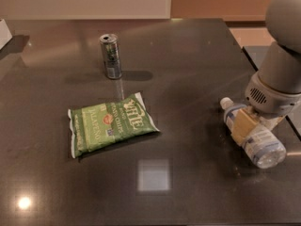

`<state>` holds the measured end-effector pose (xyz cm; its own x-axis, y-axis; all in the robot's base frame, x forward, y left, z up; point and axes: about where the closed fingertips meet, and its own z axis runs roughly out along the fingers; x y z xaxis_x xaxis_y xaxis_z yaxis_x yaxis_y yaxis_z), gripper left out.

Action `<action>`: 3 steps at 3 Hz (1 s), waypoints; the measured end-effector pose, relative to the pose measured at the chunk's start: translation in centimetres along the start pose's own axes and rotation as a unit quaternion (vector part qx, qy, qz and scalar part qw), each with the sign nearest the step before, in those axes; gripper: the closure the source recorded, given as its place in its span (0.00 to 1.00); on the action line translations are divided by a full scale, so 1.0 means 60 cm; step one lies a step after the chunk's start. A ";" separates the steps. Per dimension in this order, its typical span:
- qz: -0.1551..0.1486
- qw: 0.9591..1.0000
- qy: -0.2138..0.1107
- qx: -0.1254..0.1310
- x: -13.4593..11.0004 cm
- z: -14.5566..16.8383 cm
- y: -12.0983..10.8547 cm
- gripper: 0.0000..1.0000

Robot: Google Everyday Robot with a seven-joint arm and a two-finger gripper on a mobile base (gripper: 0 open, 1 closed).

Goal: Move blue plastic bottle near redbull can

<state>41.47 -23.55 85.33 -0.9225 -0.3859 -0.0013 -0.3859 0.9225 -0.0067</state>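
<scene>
The blue plastic bottle [264, 148] is clear with a white cap and a pale label. It lies on its side on the dark table [188, 69] at the right, cap pointing to the back left. My gripper [254, 128] is down over the bottle's middle, under the grey arm [282, 74]. The redbull can [111, 56] stands upright at the back left, far from the bottle and the gripper.
A green chip bag [108, 124] lies flat in front of the can, left of centre. A white object [3, 32] shows at the far left edge. The table's right edge [237, 39] runs close behind the arm.
</scene>
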 end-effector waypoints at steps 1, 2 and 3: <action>-0.026 0.999 -0.019 0.010 -0.034 -0.029 -0.020 0.92; -0.052 0.998 -0.036 0.016 -0.066 -0.054 -0.035 1.00; -0.102 0.993 -0.062 0.002 -0.138 -0.064 -0.048 1.00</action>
<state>50.23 -23.01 89.20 -0.8174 -0.5629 -0.1227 -0.5645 0.8250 -0.0242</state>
